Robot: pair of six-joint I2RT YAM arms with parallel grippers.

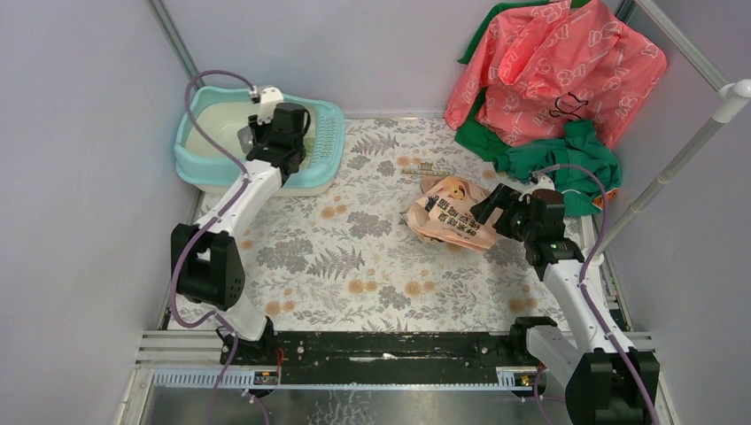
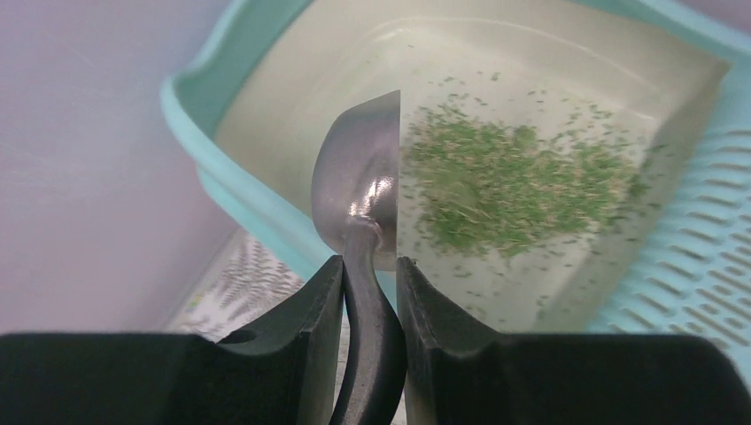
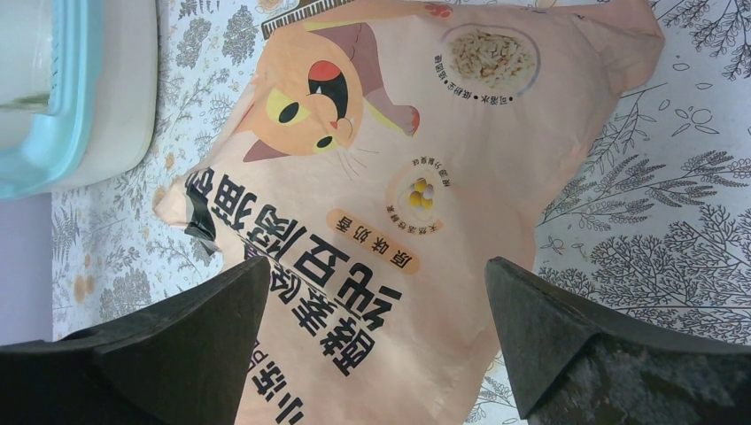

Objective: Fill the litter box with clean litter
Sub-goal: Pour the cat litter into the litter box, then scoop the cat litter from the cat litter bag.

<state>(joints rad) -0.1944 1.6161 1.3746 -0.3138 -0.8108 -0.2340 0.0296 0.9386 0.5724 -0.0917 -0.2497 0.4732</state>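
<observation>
Left claw (image 2: 367, 266) pinches the scoop (image 2: 359, 177) handle, bowl over the litter box (image 2: 700, 257), clean litter (image 2: 505, 186) thin ahead; we judge the bag (image 3: 443, 150) nearer our wide-open right claw (image 3: 374, 266).

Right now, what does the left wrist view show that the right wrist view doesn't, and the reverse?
Only the left wrist view: the left hand clamped on the handle of a metal scoop, and green litter scattered over the pan floor. Only the right wrist view: the right hand open above the pink-orange cat-printed bag. Both: the turquoise litter box, just a corner of it in the right wrist view, and the fern-printed table cover.
</observation>
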